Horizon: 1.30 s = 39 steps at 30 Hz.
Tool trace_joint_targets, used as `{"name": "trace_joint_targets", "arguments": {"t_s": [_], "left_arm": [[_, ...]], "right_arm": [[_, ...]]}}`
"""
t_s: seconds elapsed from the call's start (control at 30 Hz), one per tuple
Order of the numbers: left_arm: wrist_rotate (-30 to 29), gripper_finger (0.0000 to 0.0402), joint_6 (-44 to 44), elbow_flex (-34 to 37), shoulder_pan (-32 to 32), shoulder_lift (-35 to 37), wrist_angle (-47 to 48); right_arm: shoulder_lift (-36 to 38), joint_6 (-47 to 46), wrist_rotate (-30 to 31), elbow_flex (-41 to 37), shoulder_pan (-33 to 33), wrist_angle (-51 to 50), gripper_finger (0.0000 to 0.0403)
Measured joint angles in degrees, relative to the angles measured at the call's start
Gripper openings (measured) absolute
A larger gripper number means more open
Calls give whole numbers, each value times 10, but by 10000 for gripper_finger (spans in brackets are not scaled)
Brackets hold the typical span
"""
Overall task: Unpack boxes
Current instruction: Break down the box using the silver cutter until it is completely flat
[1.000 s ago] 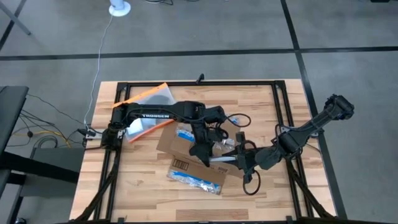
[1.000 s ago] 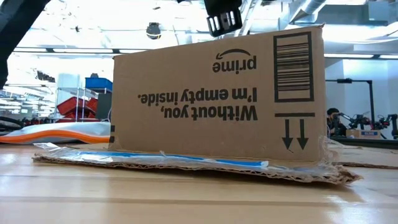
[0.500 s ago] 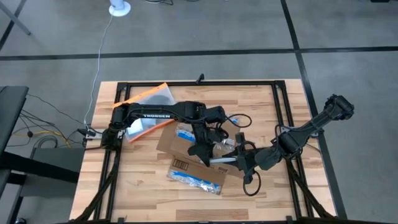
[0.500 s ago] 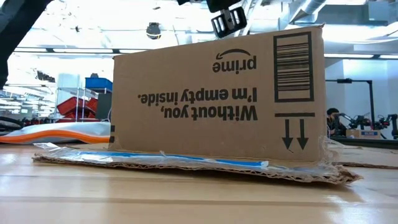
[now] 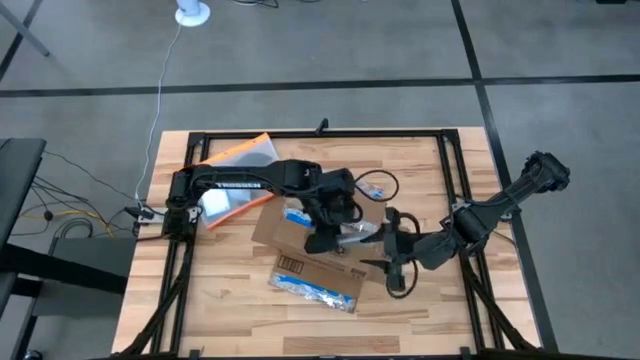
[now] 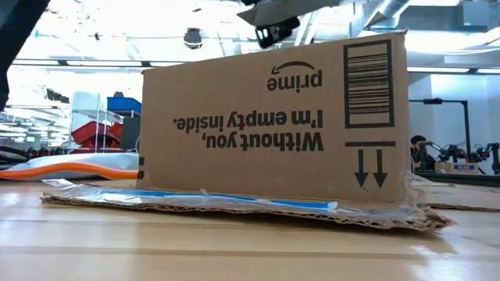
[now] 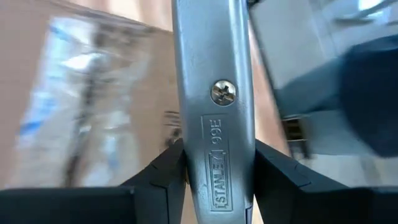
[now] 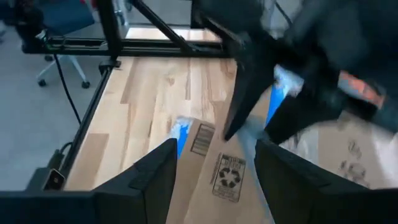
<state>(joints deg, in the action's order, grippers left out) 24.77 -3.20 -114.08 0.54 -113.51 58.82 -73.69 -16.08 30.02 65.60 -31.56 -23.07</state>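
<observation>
1. Cardboard box (image 5: 300,245) sits near the middle of the table (image 5: 420,160), brown, flaps folded out, blue-and-white tape strip on the near flap (image 5: 315,285).
2. Low view: box side panel (image 6: 273,117) stands upright with its print upside down, a barcode and two down arrows at its right end; a flattened flap with blue tape lies in front on the table.
3. Left gripper (image 5: 325,237) is over the box middle, pinching a silver utility knife (image 7: 214,106); the wrist view shows the knife handle clamped between both dark fingers (image 7: 155,180).
4. Right gripper (image 5: 392,245) is just right of the left one, at the box's right edge; in its wrist view the fingers (image 8: 155,180) are spread wide with nothing between them.
5. Right arm reaches in from the table's right side, left arm from the left side.
6. Orange-edged clear pouch (image 5: 240,155) lies at the far left of the table, partly under the left arm, apart from the box.
</observation>
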Motion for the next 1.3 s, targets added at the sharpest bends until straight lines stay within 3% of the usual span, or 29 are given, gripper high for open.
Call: {"name": "trace_joint_targets", "arguments": {"t_s": [0.13, 0.27, 0.43, 0.7, 1.3], "left_arm": [[-105, 125, -12, 0, 25, 18, 14], [-147, 125, -13, 0, 41, 28, 17], [-158, 125, -25, 0, 54, 28, 22], [-181, 125, -37, 0, 53, 31, 18], [-190, 125, -59, 0, 52, 47, 35]], "right_arm": [[0, -32, 0, 0, 7, -17, 192], [0, -19, -3, 0, 22, 6, 189], [0, 29, 3, -1, 50, 32, 189], [-2, -4, -32, -2, 62, 0, 189], [-27, -4, -30, -1, 77, 13, 189]]}}
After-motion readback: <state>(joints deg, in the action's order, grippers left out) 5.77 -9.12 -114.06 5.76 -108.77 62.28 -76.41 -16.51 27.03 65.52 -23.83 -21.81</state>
